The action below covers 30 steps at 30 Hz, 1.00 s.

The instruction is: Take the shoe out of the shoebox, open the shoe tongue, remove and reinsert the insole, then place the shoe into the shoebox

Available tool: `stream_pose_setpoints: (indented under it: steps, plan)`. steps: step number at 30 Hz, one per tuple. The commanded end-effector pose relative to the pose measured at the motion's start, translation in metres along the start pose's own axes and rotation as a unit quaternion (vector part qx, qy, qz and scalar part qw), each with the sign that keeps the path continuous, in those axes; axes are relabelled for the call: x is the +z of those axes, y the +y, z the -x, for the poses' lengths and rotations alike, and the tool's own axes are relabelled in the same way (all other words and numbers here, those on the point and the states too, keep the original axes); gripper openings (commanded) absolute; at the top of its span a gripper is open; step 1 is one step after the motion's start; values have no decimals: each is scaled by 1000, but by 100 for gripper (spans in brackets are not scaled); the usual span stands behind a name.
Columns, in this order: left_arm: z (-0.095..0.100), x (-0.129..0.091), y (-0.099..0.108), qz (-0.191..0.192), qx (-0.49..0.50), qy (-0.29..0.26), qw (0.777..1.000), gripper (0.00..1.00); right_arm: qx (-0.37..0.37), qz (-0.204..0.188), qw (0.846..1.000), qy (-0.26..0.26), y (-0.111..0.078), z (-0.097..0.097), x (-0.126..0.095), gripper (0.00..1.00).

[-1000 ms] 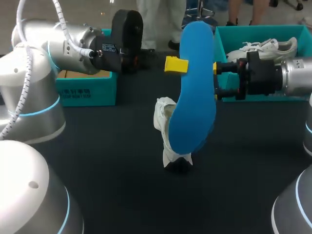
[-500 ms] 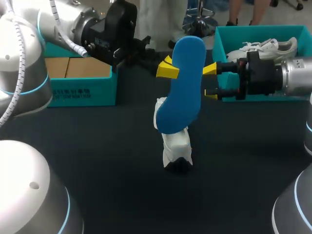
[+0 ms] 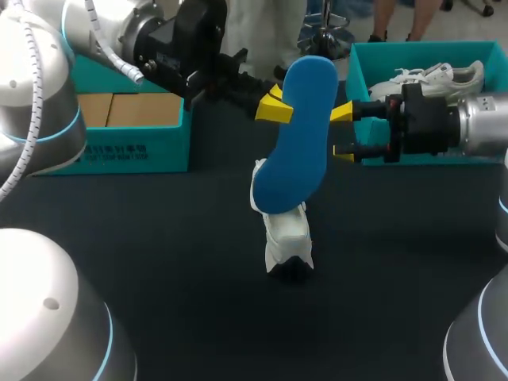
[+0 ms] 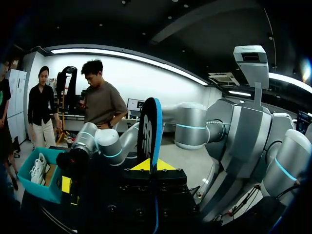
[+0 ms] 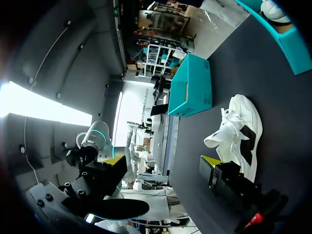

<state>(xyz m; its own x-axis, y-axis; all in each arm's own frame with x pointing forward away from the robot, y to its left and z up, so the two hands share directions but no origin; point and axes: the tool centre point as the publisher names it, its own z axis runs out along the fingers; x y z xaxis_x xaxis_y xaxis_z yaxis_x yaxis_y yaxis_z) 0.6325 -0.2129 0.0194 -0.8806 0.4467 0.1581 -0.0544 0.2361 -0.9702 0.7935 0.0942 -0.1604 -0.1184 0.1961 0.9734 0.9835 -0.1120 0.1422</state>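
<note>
"Hanging upright over the white shoe [image 3: 287,238] on the worktop [image 3: 159,238], the blue insole [image 3: 302,143] is clenched in the left pincer [image 4: 148,165]. Why there?"

"Probably lined up for reinsertion. The right pincer [image 3: 343,131], released, hovers above the shoe beside the insole, seemingly ready to help."

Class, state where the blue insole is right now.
Head view: the blue insole hangs mid-table above the white shoe, pinched in the left pincer.

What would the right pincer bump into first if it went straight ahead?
Probably the blue insole, which the left pincer holds upright in front of the right pincer. Depth is hard to judge, so it might just miss.
</note>
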Motion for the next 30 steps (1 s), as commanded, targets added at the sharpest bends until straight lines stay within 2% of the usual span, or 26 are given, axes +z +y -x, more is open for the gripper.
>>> stream_pose_setpoints:
  steps: [1,8,9,11,15,16,20,30]
  plan:
    - [0,0,0,1,0,0,1000,0,0,0,1000,-2,0,0,2,100]
    - [0,2,2,3,22,0,1000,0,0,0,1000,-2,0,0,2,100]
    - [-2,3,2,-15,31,2,999,0,0,0,1000,-2,0,0,2,100]
    - [-1,6,7,13,80,-14,997,0,0,0,1000,-2,0,0,2,100]
    - [0,9,17,32,154,-45,987,0,0,0,1000,-2,0,0,2,100]
    - [0,10,20,51,178,-49,981,0,0,0,1000,-2,0,0,2,100]
    - [2,7,28,56,242,-107,963,0,0,0,1000,-2,0,0,2,100]
    - [2,7,28,56,242,-107,963,0,0,0,1000,-2,0,0,2,100]
